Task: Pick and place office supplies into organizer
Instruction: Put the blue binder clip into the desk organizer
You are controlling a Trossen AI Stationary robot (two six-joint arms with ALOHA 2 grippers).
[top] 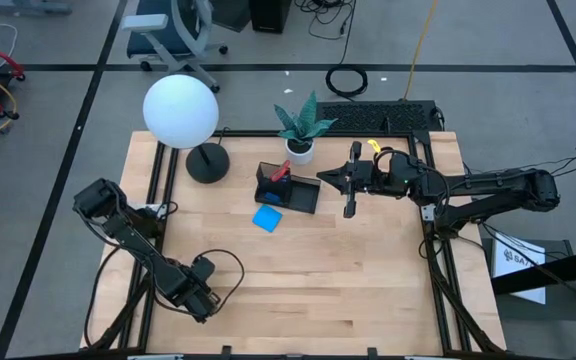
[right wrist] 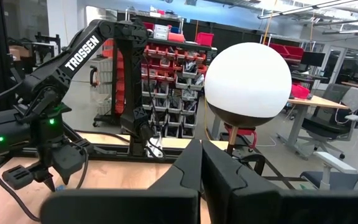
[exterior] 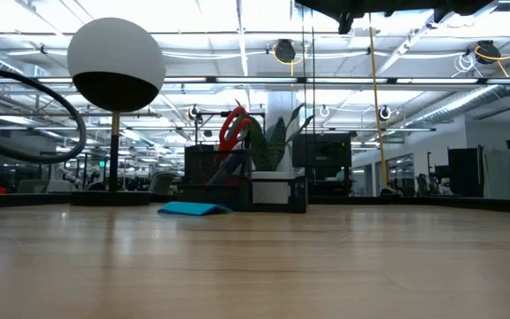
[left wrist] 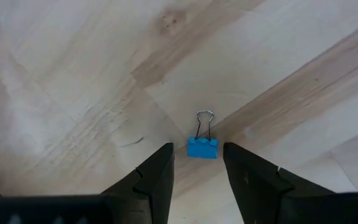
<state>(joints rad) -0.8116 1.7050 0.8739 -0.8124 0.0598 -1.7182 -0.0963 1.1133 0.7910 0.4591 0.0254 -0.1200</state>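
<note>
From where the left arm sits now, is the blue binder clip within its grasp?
Probably yes. In the left wrist view the blue binder clip lies on bare wood just ahead of the left gripper, centred on the gap between its open fingers, with nothing between them. It looks like a short advance and close.

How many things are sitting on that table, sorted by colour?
Blue: 3, the note pad, the binder clip and a thing in the organizer
Red: 1, the scissors
Black: 2, the organizer and the lamp base
White: 1, the plant pot
Total: 7
</note>
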